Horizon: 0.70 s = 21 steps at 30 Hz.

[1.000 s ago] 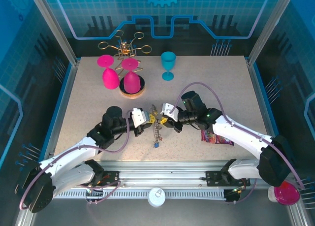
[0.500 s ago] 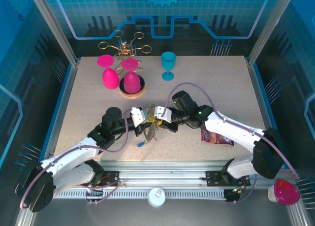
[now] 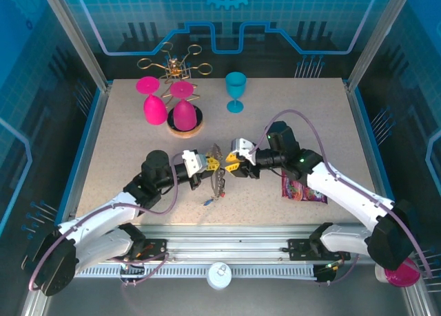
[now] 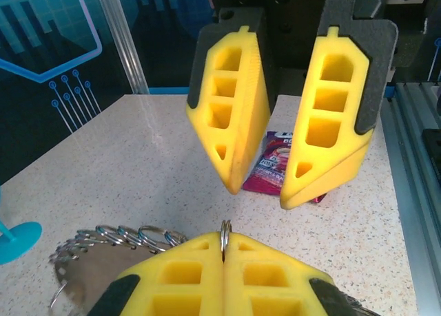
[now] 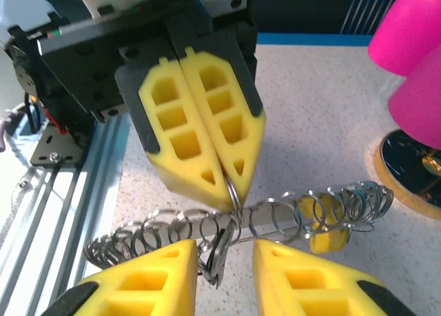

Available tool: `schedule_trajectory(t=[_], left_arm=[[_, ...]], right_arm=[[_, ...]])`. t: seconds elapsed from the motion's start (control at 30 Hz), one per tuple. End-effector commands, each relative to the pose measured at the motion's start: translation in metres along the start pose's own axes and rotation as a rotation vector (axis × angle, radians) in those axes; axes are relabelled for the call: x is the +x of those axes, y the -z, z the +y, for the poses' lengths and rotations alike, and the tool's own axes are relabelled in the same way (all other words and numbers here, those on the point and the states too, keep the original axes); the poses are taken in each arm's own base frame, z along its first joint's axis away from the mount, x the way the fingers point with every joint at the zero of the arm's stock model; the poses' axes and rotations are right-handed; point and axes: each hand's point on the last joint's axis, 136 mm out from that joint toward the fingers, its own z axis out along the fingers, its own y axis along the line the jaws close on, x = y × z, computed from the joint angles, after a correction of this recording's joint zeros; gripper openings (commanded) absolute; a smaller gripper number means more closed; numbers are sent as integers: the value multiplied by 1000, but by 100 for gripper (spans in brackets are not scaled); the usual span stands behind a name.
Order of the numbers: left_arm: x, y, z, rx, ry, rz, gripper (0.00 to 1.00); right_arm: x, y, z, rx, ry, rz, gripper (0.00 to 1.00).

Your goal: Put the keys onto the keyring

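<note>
Our left gripper (image 4: 224, 250) clamps the keyring (image 5: 275, 217) mid-table; our right gripper (image 5: 224, 264), jaws apart, is just to the right of it, with bare table (image 3: 124, 133) all around.

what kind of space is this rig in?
Looks like an enclosed robot test cell, not a home: aluminium frame posts with blue circuit-print wall panels, a speckled beige tabletop, and staged props like the teal plastic goblet.

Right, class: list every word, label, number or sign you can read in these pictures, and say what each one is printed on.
No text can be read.
The pink packet carries white lettering, but it is too blurred and too much of it is hidden to make out.
</note>
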Motion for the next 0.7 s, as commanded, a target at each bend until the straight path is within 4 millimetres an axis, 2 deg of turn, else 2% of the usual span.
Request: schedule_trajectory(t=[0.0, 0.2, 0.5, 0.57, 0.63, 0.67], left_arm=[[-18, 1, -5, 33, -20, -80, 0], [-18, 0, -7, 50, -14, -87, 0], [-21, 1, -10, 61, -13, -99, 0], [-21, 2, -10, 63, -9, -106, 0], [-20, 1, -11, 67, -6, -105, 0], [-19, 1, -10, 64, -4, -102, 0]], right_arm=[[-6, -6, 2, -43, -10, -51, 28], [-1, -14, -2, -41, -21, -42, 28], [4, -18, -4, -46, -31, -37, 23], [4, -19, -3, -60, -31, -42, 16], [0, -18, -1, -74, -24, -58, 2], [-3, -18, -1, -78, -16, -65, 0]])
